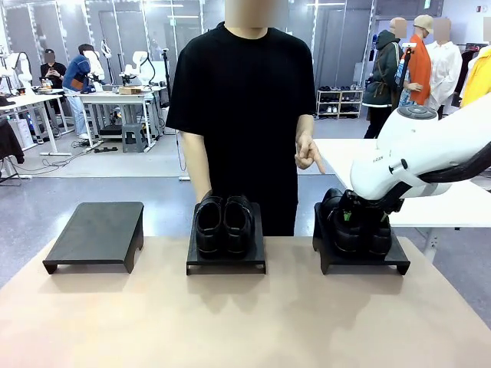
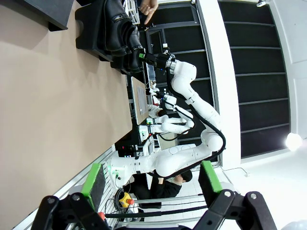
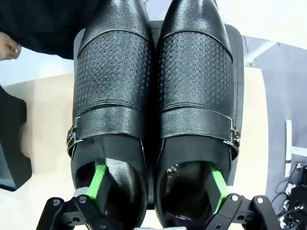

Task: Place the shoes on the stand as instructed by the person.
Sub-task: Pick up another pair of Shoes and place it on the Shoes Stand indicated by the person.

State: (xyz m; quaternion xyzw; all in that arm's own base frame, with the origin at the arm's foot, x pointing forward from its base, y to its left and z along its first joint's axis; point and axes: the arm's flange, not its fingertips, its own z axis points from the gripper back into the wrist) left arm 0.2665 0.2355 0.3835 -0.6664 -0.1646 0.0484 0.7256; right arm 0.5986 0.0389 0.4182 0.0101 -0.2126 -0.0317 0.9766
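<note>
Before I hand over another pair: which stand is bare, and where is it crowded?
The left stand is bare, bordered by open table in front. The middle stand holds shoes. The right stand is crowded: shoes with the right gripper fingers inside their openings.

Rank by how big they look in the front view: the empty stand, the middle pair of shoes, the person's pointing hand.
1. Empty stand, largest.
2. Middle pair of shoes.
3. Person's pointing hand, smallest, though it is farther from the camera.

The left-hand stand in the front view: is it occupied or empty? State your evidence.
Empty. The left stand's flat top shows bare, while the middle stand and right stand each carry shoes.
</note>
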